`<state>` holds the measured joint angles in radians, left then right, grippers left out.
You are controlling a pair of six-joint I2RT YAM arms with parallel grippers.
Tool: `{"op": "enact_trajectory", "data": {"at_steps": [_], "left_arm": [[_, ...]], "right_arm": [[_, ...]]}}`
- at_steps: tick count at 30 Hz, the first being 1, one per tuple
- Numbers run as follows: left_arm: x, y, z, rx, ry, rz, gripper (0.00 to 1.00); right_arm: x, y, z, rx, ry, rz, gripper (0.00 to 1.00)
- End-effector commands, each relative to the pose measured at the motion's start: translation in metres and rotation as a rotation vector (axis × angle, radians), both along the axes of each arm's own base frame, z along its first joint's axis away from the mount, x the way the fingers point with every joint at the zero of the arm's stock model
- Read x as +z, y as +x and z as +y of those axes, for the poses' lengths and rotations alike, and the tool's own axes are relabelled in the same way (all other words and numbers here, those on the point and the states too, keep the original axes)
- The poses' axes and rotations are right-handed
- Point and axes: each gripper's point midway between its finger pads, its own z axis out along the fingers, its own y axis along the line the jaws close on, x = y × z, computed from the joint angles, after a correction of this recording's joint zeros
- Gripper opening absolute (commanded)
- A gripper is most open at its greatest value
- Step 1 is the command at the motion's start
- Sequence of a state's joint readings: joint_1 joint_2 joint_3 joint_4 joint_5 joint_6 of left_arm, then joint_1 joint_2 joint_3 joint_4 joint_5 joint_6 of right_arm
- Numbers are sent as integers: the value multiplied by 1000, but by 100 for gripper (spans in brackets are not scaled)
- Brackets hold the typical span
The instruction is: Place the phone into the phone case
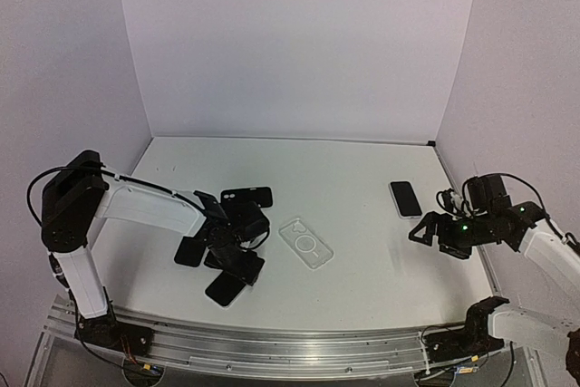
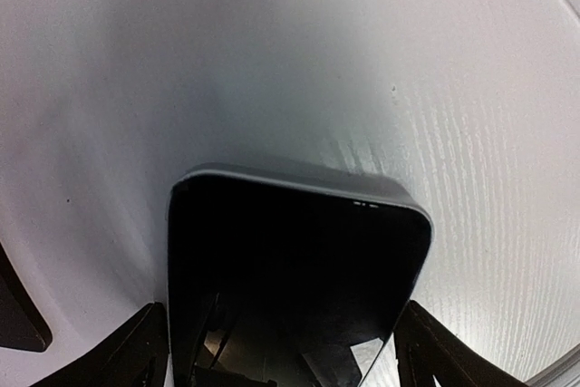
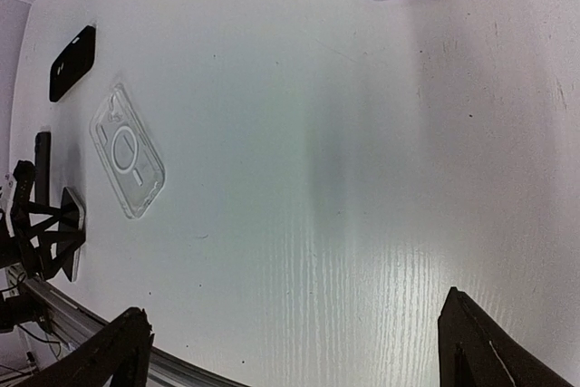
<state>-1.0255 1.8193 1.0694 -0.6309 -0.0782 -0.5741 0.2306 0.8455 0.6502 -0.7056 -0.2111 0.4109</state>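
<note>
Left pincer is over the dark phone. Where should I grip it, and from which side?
Grip the phone across its two long side edges, coming straight down from above. It lies flat, screen up, and the left pincer straddles its narrow width, one finger outside each edge.

A clear phone case [image 1: 305, 242] with a ring on its back lies flat and diagonal on the desk [image 1: 362, 251]. Left of it and nearer, a dark-screened, pale-rimmed phone [image 2: 290, 251] lies face up. Well right of the case lies a second phone [image 1: 405, 198].
</note>
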Motion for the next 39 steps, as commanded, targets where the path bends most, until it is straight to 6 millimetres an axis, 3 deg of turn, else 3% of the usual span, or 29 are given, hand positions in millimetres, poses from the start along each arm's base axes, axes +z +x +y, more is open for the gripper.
{"op": "enact_trajectory", "data": {"at_steps": [1, 6, 9, 13, 17, 21, 25, 35, 39], "left_arm": [[-43, -30, 33, 38, 149, 139, 81], [-55, -35, 36, 50, 176, 168, 68], [-57, -35, 37, 53, 183, 172, 55], [-49, -28, 27, 81, 153, 148, 25], [-19, -4, 9, 165, 94, 56, 0], [23, 17, -13, 245, -20, -26, 0], [56, 29, -22, 323, -110, -88, 0], [123, 54, -42, 502, -411, -208, 0], [139, 58, -47, 532, -498, -227, 0]], "right_arm": [[-2, -2, -4, -1, -26, -3, 98], [-5, -3, -5, -3, -32, -1, 98], [-3, -3, -6, -4, -33, -8, 98], [1, -2, -4, -6, -15, -15, 98], [11, -3, 3, 7, 27, -33, 97], [22, -4, 11, 33, 77, -52, 97], [33, -4, 20, 56, 138, -75, 96], [55, 8, 51, 141, 321, -157, 92], [58, 12, 61, 170, 351, -174, 91]]}}
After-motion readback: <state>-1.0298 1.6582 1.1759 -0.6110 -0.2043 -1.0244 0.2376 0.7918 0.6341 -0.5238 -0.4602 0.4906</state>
